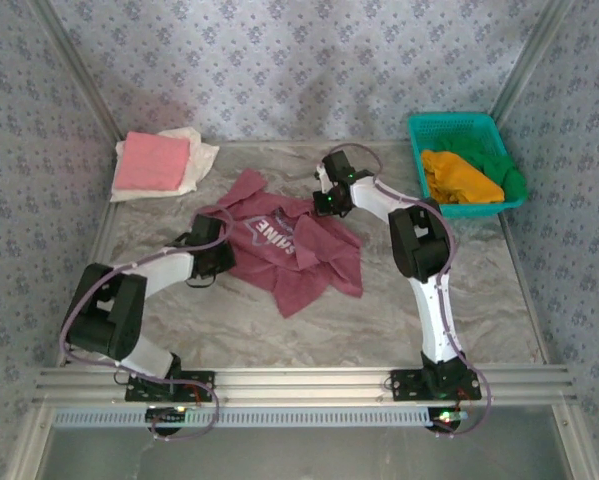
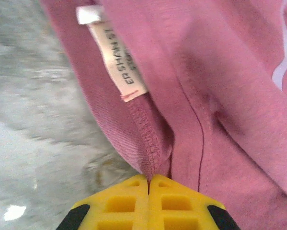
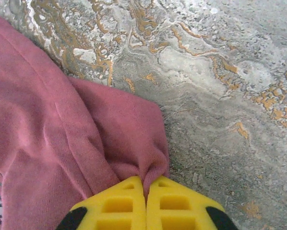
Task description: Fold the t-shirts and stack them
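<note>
A maroon t-shirt (image 1: 291, 248) with white print lies crumpled in the middle of the marble table (image 1: 379, 320). My left gripper (image 1: 219, 252) sits at its left edge, shut on a stitched seam of the maroon t-shirt (image 2: 191, 96) just below a white label (image 2: 115, 60). My right gripper (image 1: 326, 203) is at the shirt's far right edge, shut on a fold of the maroon t-shirt (image 3: 62, 143). A folded pink t-shirt (image 1: 151, 161) rests on a cream one (image 1: 197, 150) at the back left. Orange (image 1: 459, 178) and green (image 1: 511, 180) t-shirts lie in the basket.
The teal mesh basket (image 1: 451, 128) stands at the back right corner. Patterned walls close in the table on three sides, and a metal rail (image 1: 299, 380) runs along the near edge by the arm bases.
</note>
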`<action>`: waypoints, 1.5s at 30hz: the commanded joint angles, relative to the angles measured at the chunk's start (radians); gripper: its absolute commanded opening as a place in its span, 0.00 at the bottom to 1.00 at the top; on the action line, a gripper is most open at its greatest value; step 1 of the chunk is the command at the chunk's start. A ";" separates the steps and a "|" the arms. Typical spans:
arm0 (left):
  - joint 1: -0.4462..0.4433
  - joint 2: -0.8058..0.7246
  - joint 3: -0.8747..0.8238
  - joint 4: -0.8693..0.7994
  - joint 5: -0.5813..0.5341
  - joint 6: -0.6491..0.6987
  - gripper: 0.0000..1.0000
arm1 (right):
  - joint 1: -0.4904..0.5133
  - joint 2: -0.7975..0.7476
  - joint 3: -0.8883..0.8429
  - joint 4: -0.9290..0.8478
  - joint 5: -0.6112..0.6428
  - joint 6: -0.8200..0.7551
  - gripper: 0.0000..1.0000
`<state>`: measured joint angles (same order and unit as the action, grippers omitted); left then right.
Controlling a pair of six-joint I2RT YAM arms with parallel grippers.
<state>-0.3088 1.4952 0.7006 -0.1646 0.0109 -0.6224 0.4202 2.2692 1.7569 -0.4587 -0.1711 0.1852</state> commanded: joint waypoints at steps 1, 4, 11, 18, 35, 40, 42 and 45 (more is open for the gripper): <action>0.070 -0.101 -0.024 -0.091 -0.014 0.022 0.00 | -0.031 -0.060 0.007 -0.038 0.048 0.033 0.00; 0.118 -0.170 -0.046 -0.142 -0.031 0.048 0.00 | -0.078 -0.126 -0.032 -0.020 0.072 0.071 0.00; 0.210 -0.247 -0.050 -0.230 -0.042 0.105 0.00 | -0.172 -0.224 -0.070 -0.080 0.127 0.174 0.00; 0.262 -0.188 0.039 -0.231 -0.013 0.180 0.26 | -0.189 -0.265 -0.102 -0.070 0.107 0.200 0.52; -0.298 -0.250 0.076 -0.250 0.100 0.152 0.60 | -0.121 -0.721 -0.685 -0.009 0.157 0.249 0.65; -0.480 -0.077 0.115 -0.210 0.095 0.228 0.69 | -0.124 -0.705 -0.711 0.019 0.132 0.246 0.65; -0.530 -0.008 0.139 -0.213 0.072 0.257 0.75 | -0.127 -0.699 -0.702 0.034 0.117 0.247 0.65; -0.567 0.075 0.161 -0.221 0.024 0.269 0.76 | -0.132 -0.701 -0.696 0.027 0.094 0.263 0.65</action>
<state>-0.8444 1.5116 0.8120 -0.3824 0.0807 -0.3962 0.2966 1.5669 1.0443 -0.4404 -0.0452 0.4152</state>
